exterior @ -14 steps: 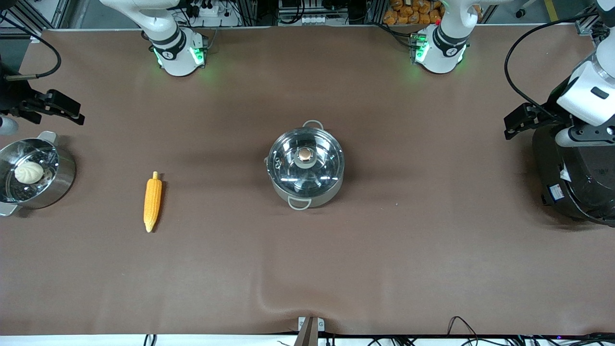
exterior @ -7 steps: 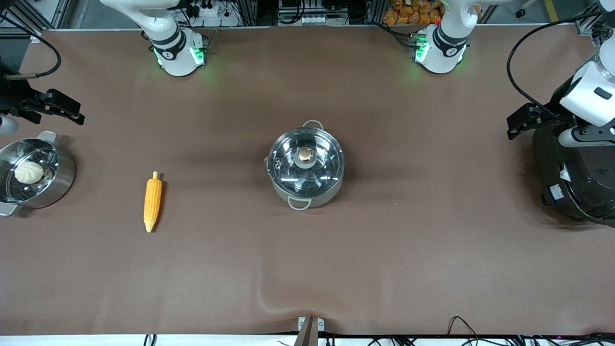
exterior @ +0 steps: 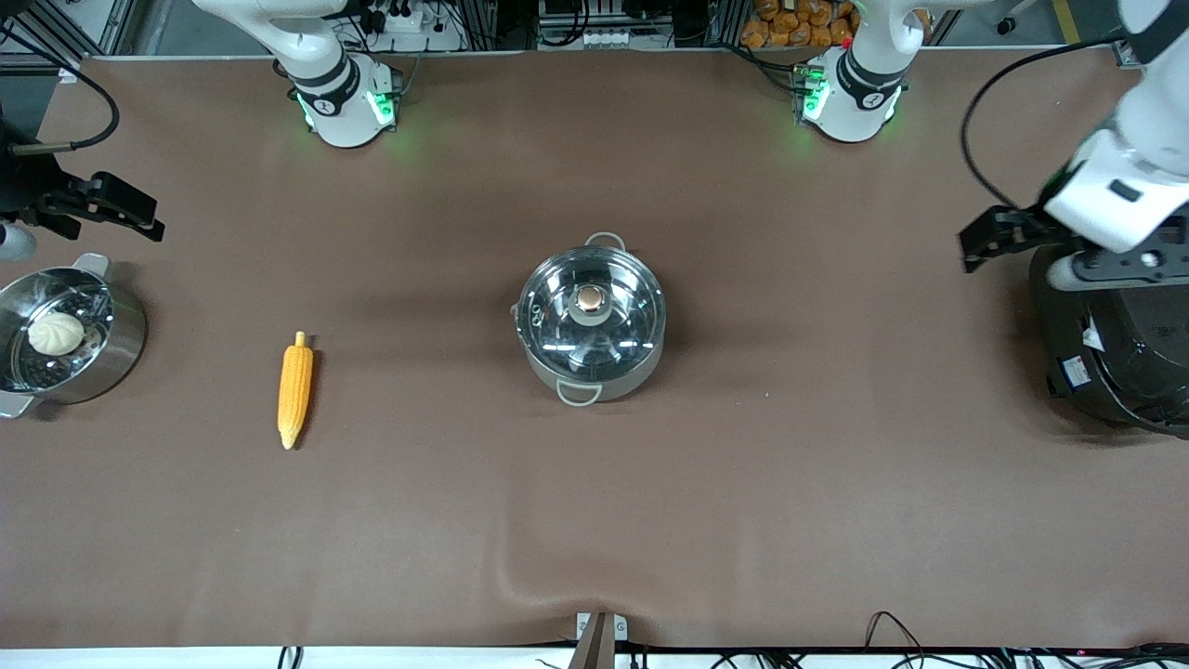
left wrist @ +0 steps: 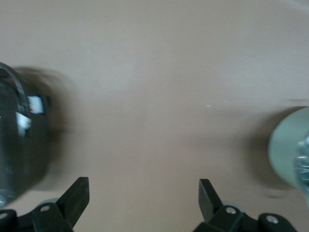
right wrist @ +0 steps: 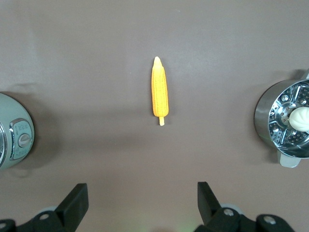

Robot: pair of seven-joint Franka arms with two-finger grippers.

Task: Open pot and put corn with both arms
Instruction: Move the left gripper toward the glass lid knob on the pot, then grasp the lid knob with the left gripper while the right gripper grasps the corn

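The pot (exterior: 592, 321) stands mid-table, its glass lid on and the coppery knob (exterior: 589, 298) on top. Its wall shows at the edge of the left wrist view (left wrist: 288, 150) and of the right wrist view (right wrist: 12, 130). The corn (exterior: 294, 390) lies flat on the mat between the pot and the right arm's end, and shows in the right wrist view (right wrist: 159, 89). My right gripper (exterior: 149, 219) (right wrist: 143, 200) is open and empty, over the mat beside the steamer pot. My left gripper (exterior: 971, 247) (left wrist: 143, 198) is open and empty, over the mat beside the rice cooker.
A steel steamer pot (exterior: 121, 348) with a white bun (exterior: 56, 333) stands at the right arm's end. A big black rice cooker (exterior: 1115, 344) stands at the left arm's end. A fold in the brown mat (exterior: 557, 576) rises near the front edge.
My left arm has swung, and its gripper has shifted a little from the rice cooker toward the pot. The right arm, pot and corn have not moved.
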